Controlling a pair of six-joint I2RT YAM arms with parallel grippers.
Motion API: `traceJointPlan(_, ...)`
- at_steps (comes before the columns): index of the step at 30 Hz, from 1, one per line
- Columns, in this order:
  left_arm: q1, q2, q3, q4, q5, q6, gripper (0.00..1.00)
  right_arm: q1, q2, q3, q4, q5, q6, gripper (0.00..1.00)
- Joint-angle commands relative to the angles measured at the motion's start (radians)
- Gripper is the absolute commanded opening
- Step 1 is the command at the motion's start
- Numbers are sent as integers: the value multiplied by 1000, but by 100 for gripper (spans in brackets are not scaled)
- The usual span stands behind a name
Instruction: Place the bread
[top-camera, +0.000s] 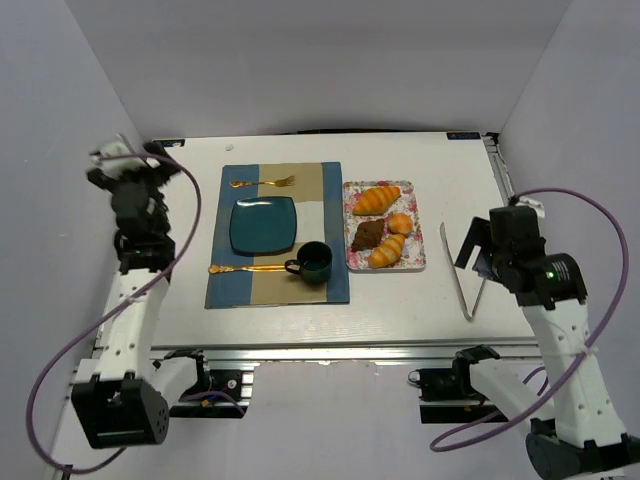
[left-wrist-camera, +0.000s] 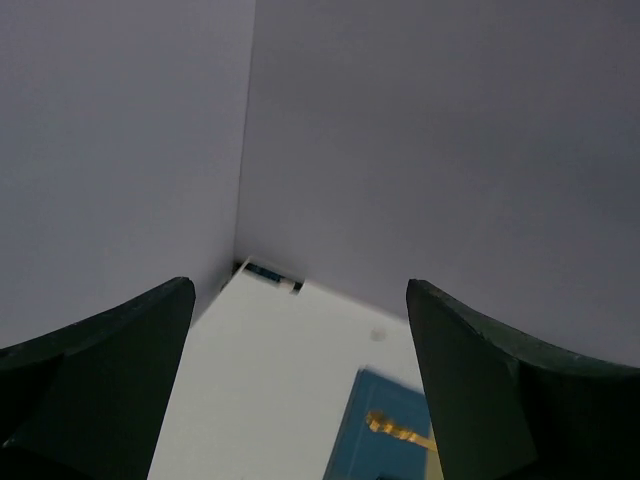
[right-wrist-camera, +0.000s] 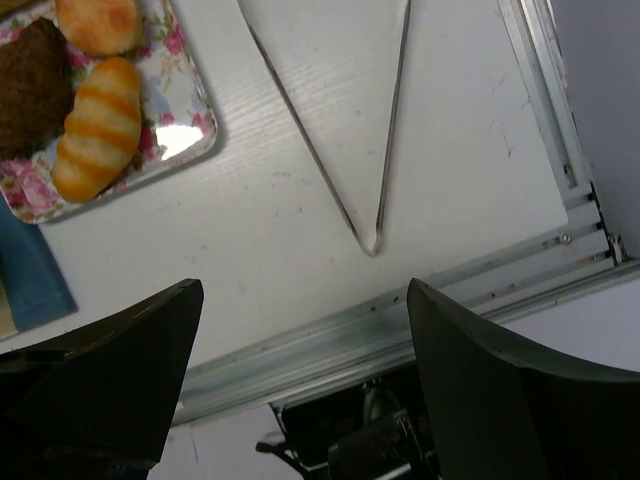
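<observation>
Golden-orange small round bun (top-camera: 400, 222) rests on the floral rectangular tray (top-camera: 349, 206), near its 3 o'clock edge. Silver V-shaped metal tongs (top-camera: 458, 275) lie at 3 o'clock of the tray, under the right gripper (top-camera: 477, 252), whose fingers stand wide apart and empty. The left gripper (top-camera: 115, 160), also apart, hangs at 9 o'clock. Probable step: descend squarely, straddling both tong arms mid-length, not the tips.

Bread (top-camera: 400, 222) (small, round, golden) lies on floral tray (top-camera: 415, 252).
</observation>
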Motion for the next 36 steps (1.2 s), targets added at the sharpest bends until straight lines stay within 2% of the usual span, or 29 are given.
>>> traceJointPlan(1, -16, -77, 257, -518, -9, -34, 98, 7, -41, -13, -143, -40, 51, 89)
traceJointPlan(3, -16, -117, 376, -622, -11, -54, 98, 7, -66, -45, -163, -50, 59, 89)
traceJointPlan(6, -16, -180, 473, -852, 4, -72, 98, 7, -67, -45, -172, -155, 62, 89)
traceJointPlan(7, -16, -192, 496, -892, 15, -66, 98, 7, -66, -54, -159, -199, 53, 89)
traceJointPlan(8, -16, -209, 515, -931, 43, -60, 98, 6, -48, -71, -125, -309, 48, 89)
traceJointPlan(10, -16, -214, 564, -1021, 72, -57, 98, 6, 0, -142, -102, -388, 51, 89)
traceJointPlan(15, -19, -159, 664, -1250, 124, -137, 98, -10, 23, -171, 44, -190, 1, 89)
traceJointPlan(17, -19, -173, 633, -1247, 165, -160, 98, -45, 26, -159, 91, -109, -34, 89)
traceJointPlan(22, -17, -137, 624, -1282, 300, -241, 98, -137, 126, -202, 242, -207, -142, 89)
traceJointPlan(26, -19, -125, 613, -1249, 331, -209, 98, -218, 169, -248, 346, -282, -275, 89)
traceJointPlan(27, -18, -117, 621, -1247, 336, -185, 98, -290, 180, -263, 369, -323, -295, 89)
traceJointPlan(30, -44, -70, 673, -1259, 331, -171, 98, -329, 222, -304, 438, -376, -315, 89)
traceJointPlan(36, -96, 19, 748, -1262, 347, -169, 98, -356, 299, -358, 504, -379, -360, 89)
